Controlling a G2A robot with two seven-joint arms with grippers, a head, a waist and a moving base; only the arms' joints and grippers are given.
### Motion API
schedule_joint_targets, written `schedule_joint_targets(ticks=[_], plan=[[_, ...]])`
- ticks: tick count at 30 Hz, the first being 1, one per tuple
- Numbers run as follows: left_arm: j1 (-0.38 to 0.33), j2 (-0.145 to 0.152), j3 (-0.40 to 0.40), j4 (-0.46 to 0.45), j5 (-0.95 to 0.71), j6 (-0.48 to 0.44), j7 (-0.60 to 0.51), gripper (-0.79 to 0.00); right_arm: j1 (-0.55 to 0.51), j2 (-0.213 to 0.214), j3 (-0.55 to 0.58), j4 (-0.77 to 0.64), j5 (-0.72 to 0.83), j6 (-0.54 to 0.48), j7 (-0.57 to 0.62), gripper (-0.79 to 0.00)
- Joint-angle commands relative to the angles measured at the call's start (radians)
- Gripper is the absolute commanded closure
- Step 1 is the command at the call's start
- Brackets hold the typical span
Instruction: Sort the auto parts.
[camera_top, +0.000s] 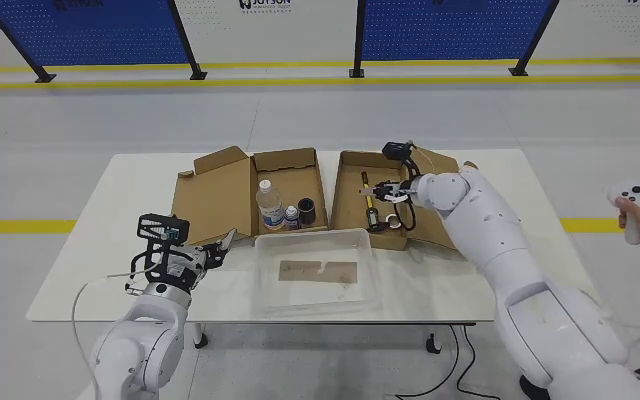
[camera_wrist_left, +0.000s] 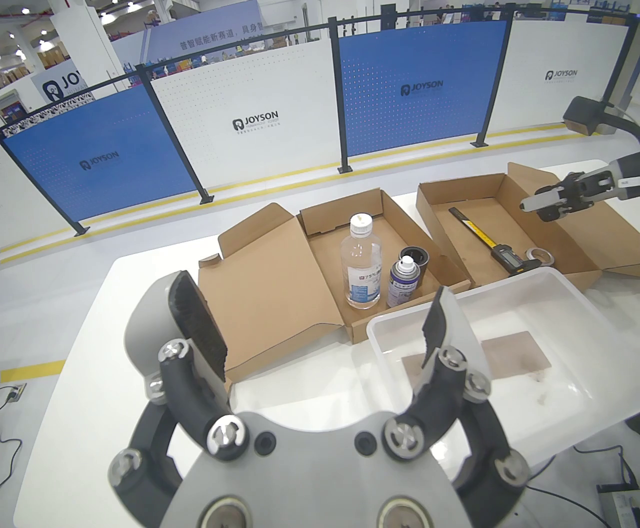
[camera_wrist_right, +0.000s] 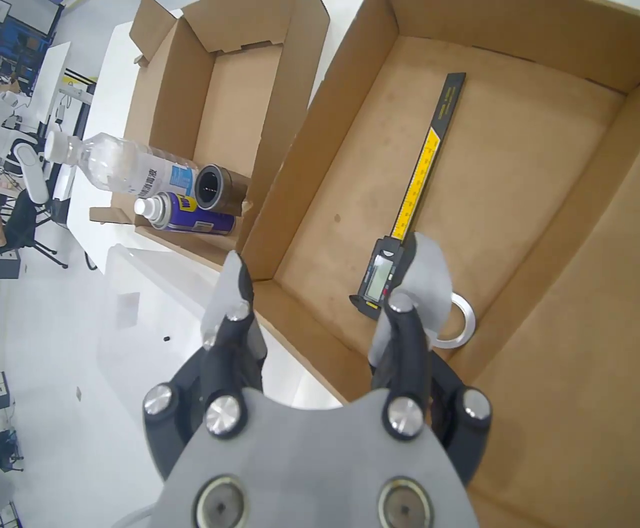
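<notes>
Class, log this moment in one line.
left end effector: open, near tray | right end effector: open, over box with caliper, ring | other box: bottle, spray can, cylinder

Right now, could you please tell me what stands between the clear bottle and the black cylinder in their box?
A blue spray can stands there, upright, as the top view shows.

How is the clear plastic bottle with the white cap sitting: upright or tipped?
Upright: the clear plastic bottle stands on its base in a cardboard box, cap uppermost, beside a blue spray can.
</notes>
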Motion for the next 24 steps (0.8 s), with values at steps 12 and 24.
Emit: schedule_joint_targets(ticks=[12,24], plan=[[0.0,0.0,0.0,0.0,0.0,0.0,0.0,-0.785,-0.012,0.046,0.049,-0.054,-0.046,-0.143,-0.128,-0.785],[0.0,0.0,0.0,0.0,0.0,0.0,0.0,-0.785,-0.164,0.161,0.197,-0.397,-0.132,-0.141,-0.167,-0.785]])
